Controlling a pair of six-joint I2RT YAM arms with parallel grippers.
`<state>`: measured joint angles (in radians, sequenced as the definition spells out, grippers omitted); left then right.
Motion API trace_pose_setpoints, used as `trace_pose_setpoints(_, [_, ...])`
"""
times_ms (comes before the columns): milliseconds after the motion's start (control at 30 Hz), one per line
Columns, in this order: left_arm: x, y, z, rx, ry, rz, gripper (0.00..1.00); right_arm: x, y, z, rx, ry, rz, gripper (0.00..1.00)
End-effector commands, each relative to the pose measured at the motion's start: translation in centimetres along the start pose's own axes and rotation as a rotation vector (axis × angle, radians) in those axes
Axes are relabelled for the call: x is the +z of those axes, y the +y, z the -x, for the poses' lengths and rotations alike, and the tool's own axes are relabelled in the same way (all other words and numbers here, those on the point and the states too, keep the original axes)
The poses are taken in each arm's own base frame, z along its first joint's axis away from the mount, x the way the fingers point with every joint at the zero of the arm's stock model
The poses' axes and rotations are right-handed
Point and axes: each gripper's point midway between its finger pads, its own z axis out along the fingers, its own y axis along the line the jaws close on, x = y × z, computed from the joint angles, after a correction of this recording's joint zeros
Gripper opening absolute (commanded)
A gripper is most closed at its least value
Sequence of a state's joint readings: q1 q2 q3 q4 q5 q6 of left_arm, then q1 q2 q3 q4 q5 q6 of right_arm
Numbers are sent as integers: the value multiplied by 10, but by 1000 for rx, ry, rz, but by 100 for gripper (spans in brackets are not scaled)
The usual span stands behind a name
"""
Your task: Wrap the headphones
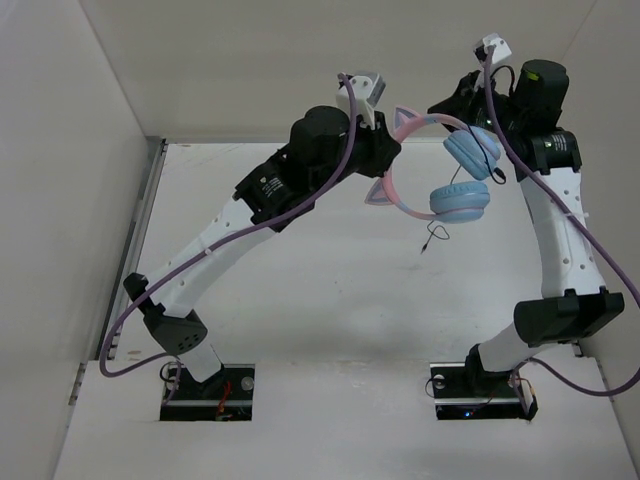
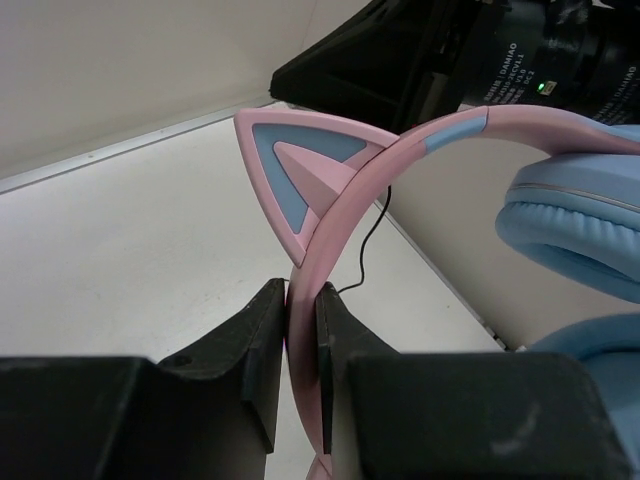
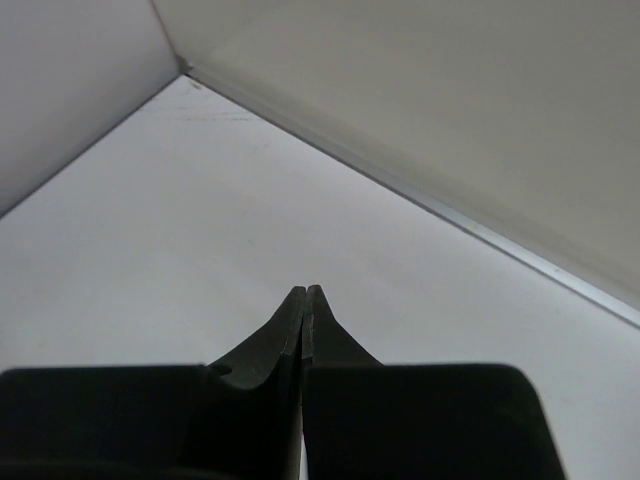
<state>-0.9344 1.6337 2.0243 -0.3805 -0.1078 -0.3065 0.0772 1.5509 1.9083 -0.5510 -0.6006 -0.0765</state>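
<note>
**Headphones held aloft by the left arm, cable hanging free**

The left gripper [image 2: 298, 290] is clamped on the pink headband [image 2: 420, 140] just below one cat ear [image 2: 300, 165]. It carries the headphones [image 1: 468, 152] in the air above the far right part of the table [image 1: 300, 300], with nothing resting on the surface. The headband's arc runs from this grip toward the far edge and curves round to the right. There the two light blue ear cups [image 1: 460, 200] sit one over the other, pads close together.

The right gripper [image 3: 305, 292] is closed with nothing between its fingers. In the top view it lies just past the crown of the headband, on the far side, and it points toward the far left corner.

The thin black cable [image 1: 436, 232] drops from the farther cup toward the near edge, its end dangling loose — apparently unwound. The deciding relation is this: the cable hangs on the near side of the cups, while the free right gripper sits on their far side. That arm is the farther one, and it would probably have to open and come round the cups to reach the cable.
</note>
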Motion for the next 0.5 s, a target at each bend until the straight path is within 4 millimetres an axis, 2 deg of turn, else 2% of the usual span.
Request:
trace_pose_setpoints(0, [-26,-36,82,-63,-242,-128,0,-19,38,40,37,-107,136,0])
trace_pose_setpoints(300, [-26,-35,100,-63,-290,-123,0,-22,55,23,78,-75,194,0])
trace_pose_setpoints(467, [-29,-30,114,-73,-321,-114,0,-27,66,26,114,-81,247,0])
